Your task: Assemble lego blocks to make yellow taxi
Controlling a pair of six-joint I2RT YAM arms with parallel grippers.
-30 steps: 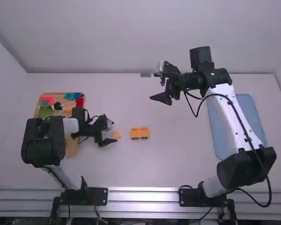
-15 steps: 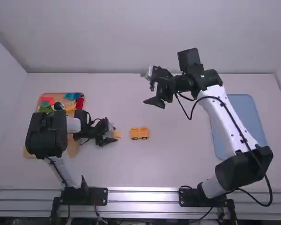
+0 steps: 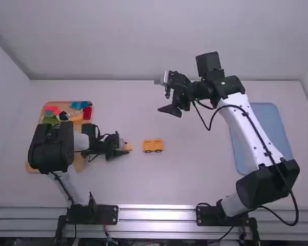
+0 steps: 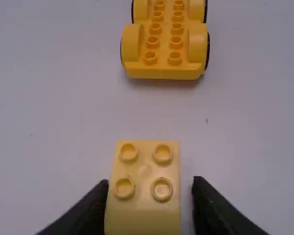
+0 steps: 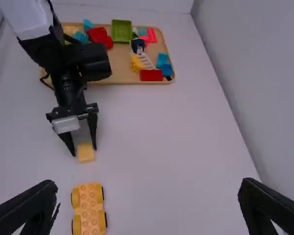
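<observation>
Yellow block [image 4: 145, 188], between jaws of the left gripper [image 3: 127, 147], jaws apart, gap along one side

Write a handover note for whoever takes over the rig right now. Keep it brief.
Left gripper: low over the table, jaws open around the small yellow block, a gap on one side.
Right gripper: empty, jaws wide open, above the table.
Parts: yellow wheeled base on the table, just right of the block in the high view; other pieces in the wooden tray at far left.
Done: base and block both outside the tray.
Left: nothing is joined yet, the base's studs are bare. Next is probably closing on the block and pressing it onto the base, then the remaining taxi parts.
</observation>
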